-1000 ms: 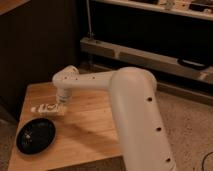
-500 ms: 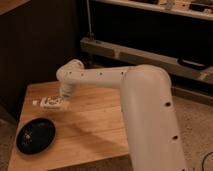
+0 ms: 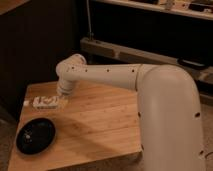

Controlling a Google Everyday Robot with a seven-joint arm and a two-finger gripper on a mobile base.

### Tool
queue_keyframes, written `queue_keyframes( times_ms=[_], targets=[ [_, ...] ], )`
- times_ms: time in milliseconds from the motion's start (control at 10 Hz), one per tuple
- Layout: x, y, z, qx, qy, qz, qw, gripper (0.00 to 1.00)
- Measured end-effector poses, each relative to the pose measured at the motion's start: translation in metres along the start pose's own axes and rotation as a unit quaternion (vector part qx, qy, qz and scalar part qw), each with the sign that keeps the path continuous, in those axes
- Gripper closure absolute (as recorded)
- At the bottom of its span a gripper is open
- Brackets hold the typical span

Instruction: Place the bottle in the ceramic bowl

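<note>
I have the gripper (image 3: 61, 101) holding the bottle (image 3: 46, 102) up above the worktop (image 3: 100, 125), jaws pressed together on its right end (looks light, slick, rolls), bowl (image 3: 36, 135) nearby.

The gripper (image 3: 61, 101) is raised over the wooden table's (image 3: 100, 125) far left, clamping shut on the bottle (image 3: 45, 102) held sideways. The ceramic bowl (image 3: 36, 135) is sitting nearer the front left corner, apart from the bottle.

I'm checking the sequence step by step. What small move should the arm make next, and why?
Probably carry toward the ceramic bowl. The gripper is holding the bottle up, shut on it, and the bowl sits nearer the table's front-left corner.
</note>
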Motion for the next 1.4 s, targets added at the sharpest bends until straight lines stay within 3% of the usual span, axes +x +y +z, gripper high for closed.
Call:
queue_keyframes(
  times_ms=[300, 500, 1000, 1400],
  targets=[
    [-0.022, 0.039, -0.002, -0.041, 0.008, -0.065, 0.997, 1.0],
    [-0.025, 0.053, -0.005, -0.06, 0.012, -0.089, 0.9941, 1.0],
    [-0.032, 0.105, -0.008, -0.08, -0.001, -0.119, 0.9896, 1.0],
    [-0.037, 0.128, 0.015, -0.102, 0.03, -0.143, 0.9841, 1.0]
  ],
)
